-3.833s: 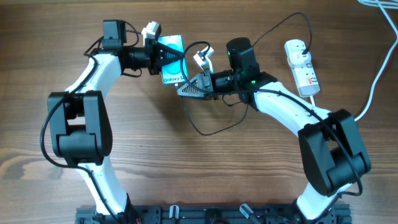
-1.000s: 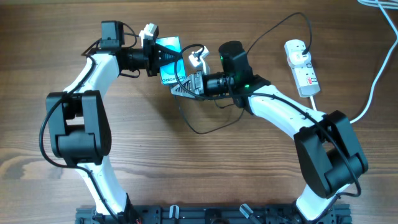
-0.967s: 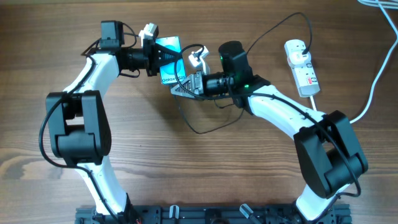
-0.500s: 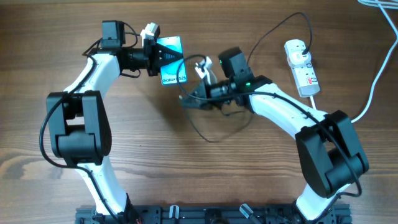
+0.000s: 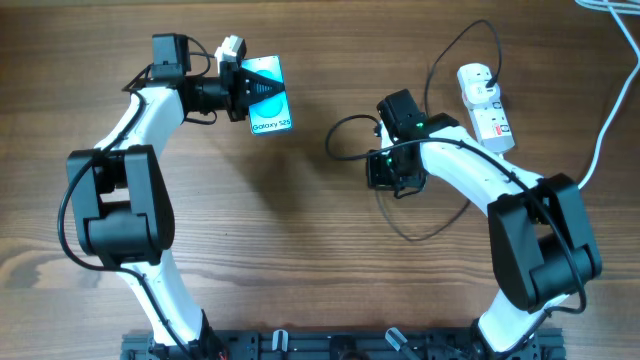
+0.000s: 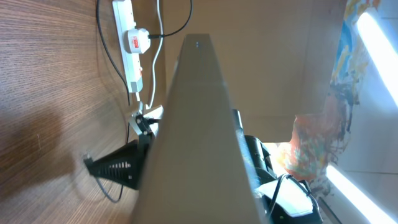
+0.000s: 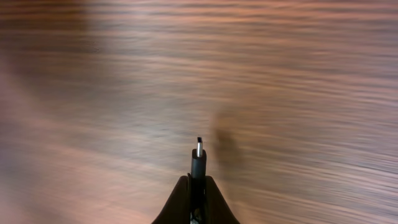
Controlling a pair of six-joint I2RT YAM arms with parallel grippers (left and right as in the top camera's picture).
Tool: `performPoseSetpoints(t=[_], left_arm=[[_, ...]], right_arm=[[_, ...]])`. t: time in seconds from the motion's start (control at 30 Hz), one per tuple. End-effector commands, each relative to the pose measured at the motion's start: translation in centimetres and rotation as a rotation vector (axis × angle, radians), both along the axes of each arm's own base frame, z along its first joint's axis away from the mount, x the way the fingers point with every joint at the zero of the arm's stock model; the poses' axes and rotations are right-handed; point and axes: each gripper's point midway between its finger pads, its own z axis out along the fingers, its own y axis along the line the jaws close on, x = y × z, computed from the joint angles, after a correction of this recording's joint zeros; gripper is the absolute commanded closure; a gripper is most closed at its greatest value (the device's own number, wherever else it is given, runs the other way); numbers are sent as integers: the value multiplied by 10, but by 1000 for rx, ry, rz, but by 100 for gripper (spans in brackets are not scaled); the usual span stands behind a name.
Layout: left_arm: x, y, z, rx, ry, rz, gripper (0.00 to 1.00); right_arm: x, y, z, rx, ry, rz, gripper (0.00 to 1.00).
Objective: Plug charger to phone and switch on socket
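Tabletop: charger pinched in right hand.

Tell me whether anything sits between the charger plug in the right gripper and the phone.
Nothing visible does. Overhead, only bare table and the right arm's own cable loop lie between the right gripper and the phone, held by the left gripper.

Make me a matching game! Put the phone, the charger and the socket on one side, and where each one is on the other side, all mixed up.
Things:
1 phone
2 charger
3 socket

Places:
A lying on the table
B pinched in the right gripper
C held by the left gripper

Pairs: 1-C, 2-B, 3-A
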Motion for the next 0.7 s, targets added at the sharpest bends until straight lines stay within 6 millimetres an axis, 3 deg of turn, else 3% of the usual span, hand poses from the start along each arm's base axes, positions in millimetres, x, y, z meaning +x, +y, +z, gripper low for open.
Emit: performPoseSetpoints(t=[0.0,0.17,0.2,0.47,0.67], left_arm=[[-5,-2,13,-22,-32,-17,96],[-5,-2,13,-22,-32,-18,96],[-5,-2,13,-23,-32,-18,96],[-6,-2,13,-23,-32,-19,96],[-6,-2,13,-23,-32,-19,96]], right_arm=[[7,-26,3,-158,-55,4,96],[4,-29,3,-170,-44,3,82],[3,-29,2,-171,-40,3,76],[-3,-31,2,-177,-14,4,69],[-12,-17,1,-157,-2,51,67]])
